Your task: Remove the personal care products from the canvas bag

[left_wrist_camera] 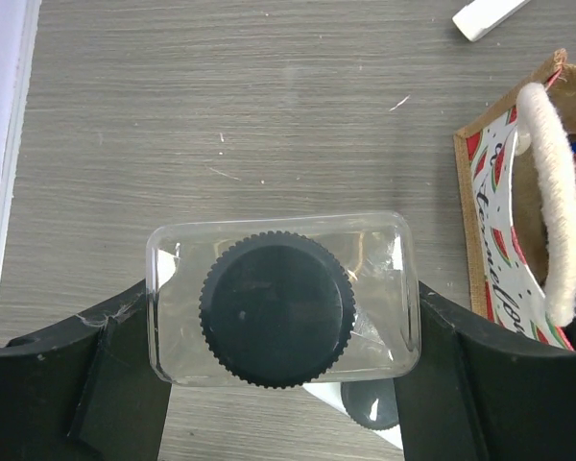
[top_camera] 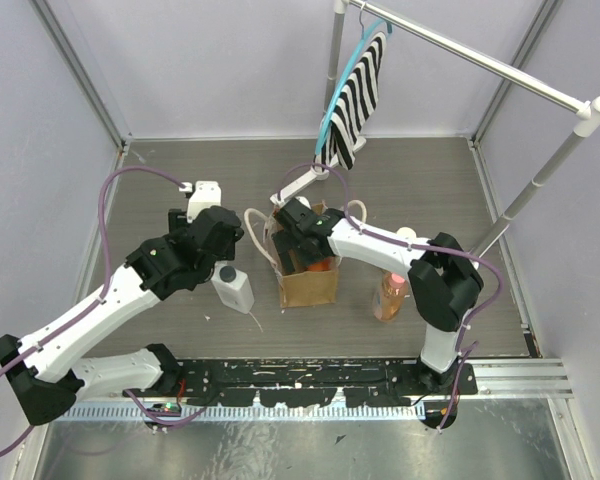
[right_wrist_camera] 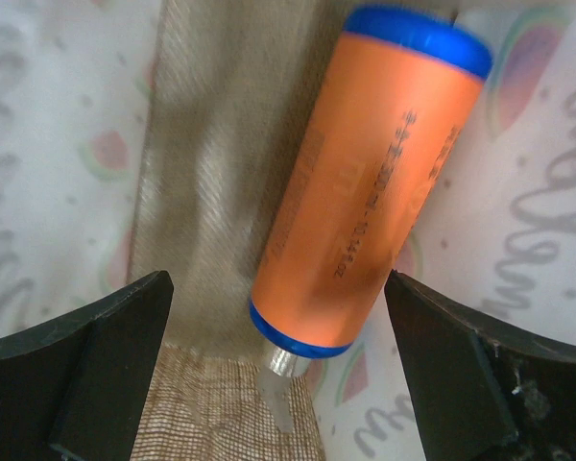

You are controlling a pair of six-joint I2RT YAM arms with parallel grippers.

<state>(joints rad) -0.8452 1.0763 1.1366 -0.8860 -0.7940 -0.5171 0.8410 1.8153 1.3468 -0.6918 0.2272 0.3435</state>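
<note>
The squat clear bottle with the black cap (left_wrist_camera: 277, 309) sits between the fingers of my left gripper (left_wrist_camera: 283, 322), which press on both its sides. In the top view this bottle (top_camera: 234, 288) is above the table, left of the canvas bag (top_camera: 310, 285), in my left gripper (top_camera: 222, 250). My right gripper (top_camera: 305, 238) reaches down into the bag's mouth. It is open, and the orange bottle with the blue cap (right_wrist_camera: 374, 192) lies tilted between its fingers (right_wrist_camera: 106, 355) without touching them. The pink bottle (top_camera: 389, 296) stands on the table right of the bag. The cream bottle cannot be made out.
The bag's cream loop handle (left_wrist_camera: 557, 192) is close on the right of my left gripper. A clothes rack (top_camera: 500, 60) with a striped cloth (top_camera: 358, 90) on a blue hanger stands behind the bag; its white foot (top_camera: 302, 182) lies on the table.
</note>
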